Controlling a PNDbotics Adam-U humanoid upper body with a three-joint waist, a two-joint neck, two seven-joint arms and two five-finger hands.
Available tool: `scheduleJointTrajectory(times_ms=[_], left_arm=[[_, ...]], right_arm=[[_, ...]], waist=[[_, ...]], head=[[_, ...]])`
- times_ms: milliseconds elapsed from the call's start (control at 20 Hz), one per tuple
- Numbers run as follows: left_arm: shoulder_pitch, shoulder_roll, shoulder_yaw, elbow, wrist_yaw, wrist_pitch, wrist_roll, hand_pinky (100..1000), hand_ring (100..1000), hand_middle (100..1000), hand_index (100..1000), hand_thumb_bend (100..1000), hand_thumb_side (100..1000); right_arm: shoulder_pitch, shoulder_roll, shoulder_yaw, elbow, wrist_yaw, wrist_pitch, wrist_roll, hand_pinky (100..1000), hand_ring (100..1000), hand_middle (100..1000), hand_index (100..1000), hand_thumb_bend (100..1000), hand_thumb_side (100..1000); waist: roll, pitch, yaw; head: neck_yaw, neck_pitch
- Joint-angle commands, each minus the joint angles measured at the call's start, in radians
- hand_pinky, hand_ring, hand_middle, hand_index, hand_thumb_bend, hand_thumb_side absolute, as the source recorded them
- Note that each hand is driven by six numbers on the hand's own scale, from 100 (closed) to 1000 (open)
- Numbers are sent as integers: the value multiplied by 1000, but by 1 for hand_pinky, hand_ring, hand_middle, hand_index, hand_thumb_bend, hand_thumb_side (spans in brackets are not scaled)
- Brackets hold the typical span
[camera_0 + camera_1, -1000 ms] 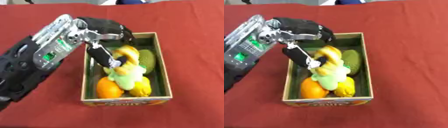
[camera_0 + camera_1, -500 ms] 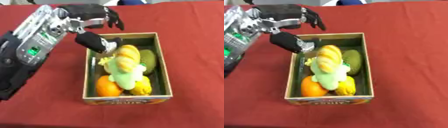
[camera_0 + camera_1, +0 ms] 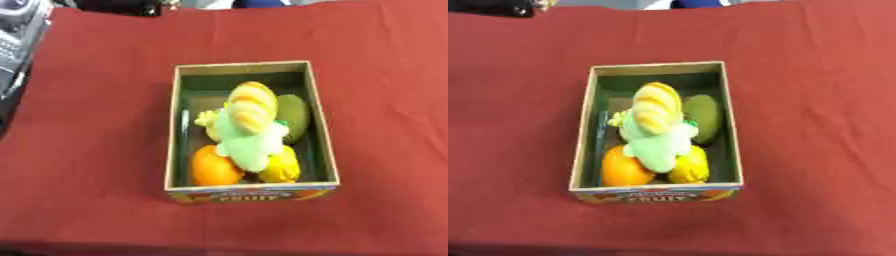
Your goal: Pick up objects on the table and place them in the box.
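A box (image 3: 250, 191) stands on the red cloth (image 3: 96, 150), its printed front wall facing the camera. Inside, an orange (image 3: 213, 166) lies at the near left and a yellow fruit (image 3: 282, 168) at the near right. A green fruit (image 3: 293, 116) sits against the right wall. A pale green item (image 3: 248, 143) is piled on top, with a yellow-and-cream striped item (image 3: 252, 106) above it. Only a part of the left arm (image 3: 17, 35) and hand is seen at the upper left edge in the left eye view. Neither hand is seen whole, so finger state cannot be told.
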State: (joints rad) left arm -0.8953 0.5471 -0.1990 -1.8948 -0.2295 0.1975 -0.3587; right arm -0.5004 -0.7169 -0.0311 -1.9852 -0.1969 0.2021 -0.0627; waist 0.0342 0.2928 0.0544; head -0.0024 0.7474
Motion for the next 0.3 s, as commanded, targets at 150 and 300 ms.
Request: scheduleJointTrajectory(times_ms=[150, 300], left_arm=[[127, 31, 155, -100, 206, -61, 327, 810, 658, 684, 848, 100, 604], [254, 25, 220, -105, 306, -152, 481, 826, 682, 708, 869, 100, 617]], right_arm=[[2, -25, -21, -15, -7, -36, -15, 803, 741, 780, 874, 100, 527], [15, -28, -24, -15, 1, -65, -28, 806, 744, 781, 877, 100, 506]], waist=[[0, -26, 4], [1, -28, 11]], head=[[-6, 2], [-11, 3]])
